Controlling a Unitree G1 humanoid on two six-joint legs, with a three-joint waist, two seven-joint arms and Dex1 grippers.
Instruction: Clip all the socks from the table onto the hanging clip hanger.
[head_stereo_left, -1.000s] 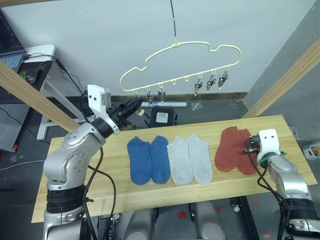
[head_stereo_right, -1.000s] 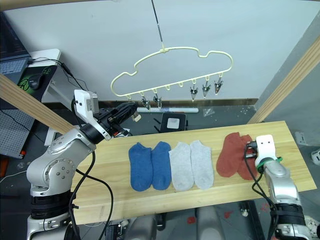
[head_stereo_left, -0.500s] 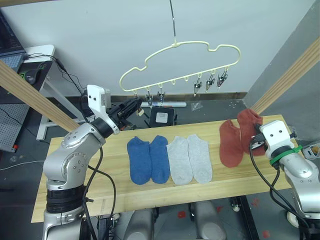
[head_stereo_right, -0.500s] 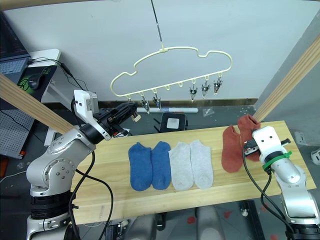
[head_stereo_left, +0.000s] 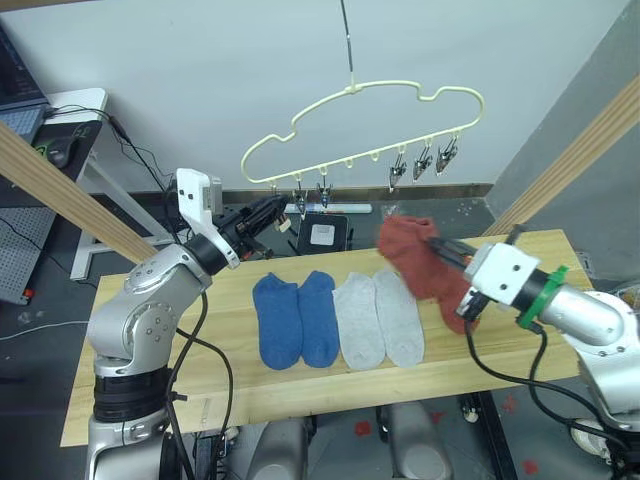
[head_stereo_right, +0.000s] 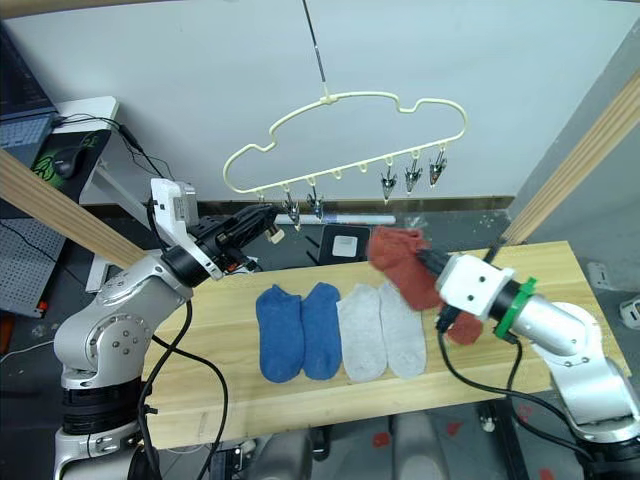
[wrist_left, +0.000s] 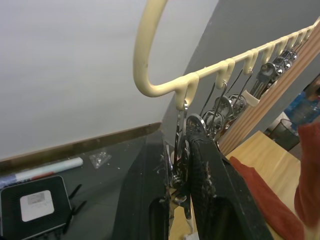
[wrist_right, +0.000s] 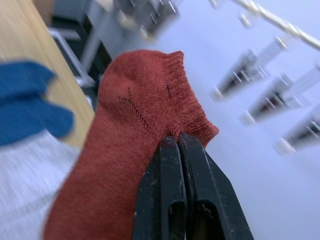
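Aloft, right gripper (wrist_right: 181, 145) pinches a rust sock (head_stereo_left: 415, 258); left gripper (wrist_left: 186, 150) clamps a hanger clip (wrist_left: 181, 135).

Even, bright indoor light fills the head views, with soft shadows and no harsh glare on the table (head_stereo_left: 300, 385). The right wrist view is smeared: the clip hanger (wrist_right: 280, 30) and blue socks (wrist_right: 27, 107) are blurred, while the rust red sock (wrist_right: 145, 100) stays fairly sharp. The left wrist view is dimmer below.
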